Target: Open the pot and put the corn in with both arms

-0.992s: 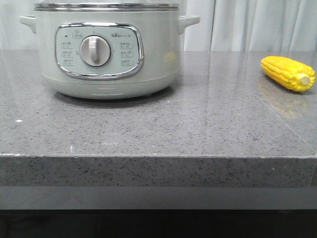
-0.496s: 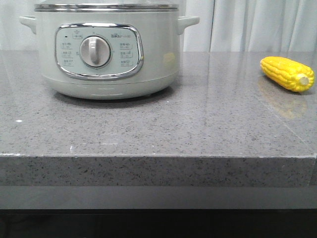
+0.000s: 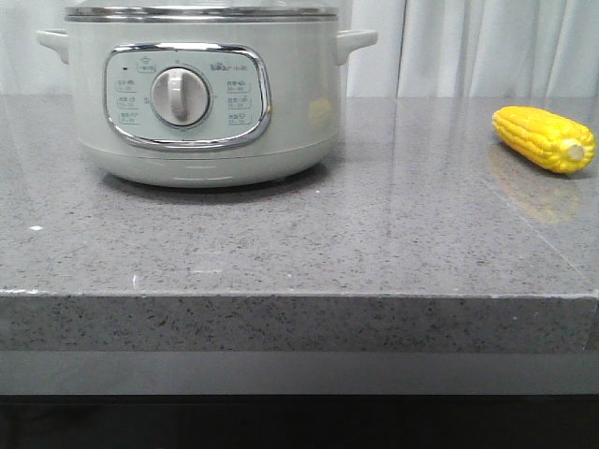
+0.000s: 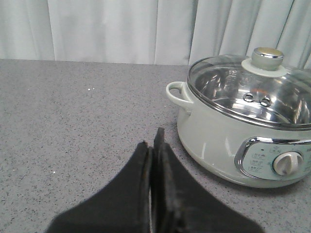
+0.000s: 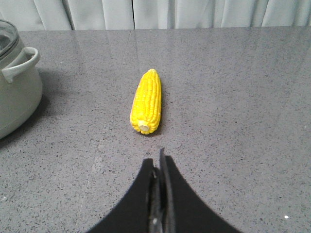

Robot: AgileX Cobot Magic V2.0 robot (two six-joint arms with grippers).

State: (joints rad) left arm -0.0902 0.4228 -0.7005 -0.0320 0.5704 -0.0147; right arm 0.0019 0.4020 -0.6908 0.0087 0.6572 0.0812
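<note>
The pale grey-green pot (image 3: 201, 103) stands at the back left of the counter with its steel-rimmed glass lid (image 4: 252, 90) on; the lid's knob (image 4: 264, 57) shows in the left wrist view. The yellow corn (image 3: 545, 138) lies on the counter at the right, stub end toward the front. My left gripper (image 4: 151, 143) is shut and empty, high over the counter, short of the pot's side handle (image 4: 177, 94). My right gripper (image 5: 158, 158) is shut and empty, well short of the corn's (image 5: 146, 101) stub end. Neither gripper shows in the front view.
The grey speckled counter (image 3: 299, 243) has a front edge near the camera. White curtains (image 3: 487, 47) hang behind it. The pot's control panel with its white dial (image 3: 180, 95) faces the front.
The corn and the pot have not moved.
</note>
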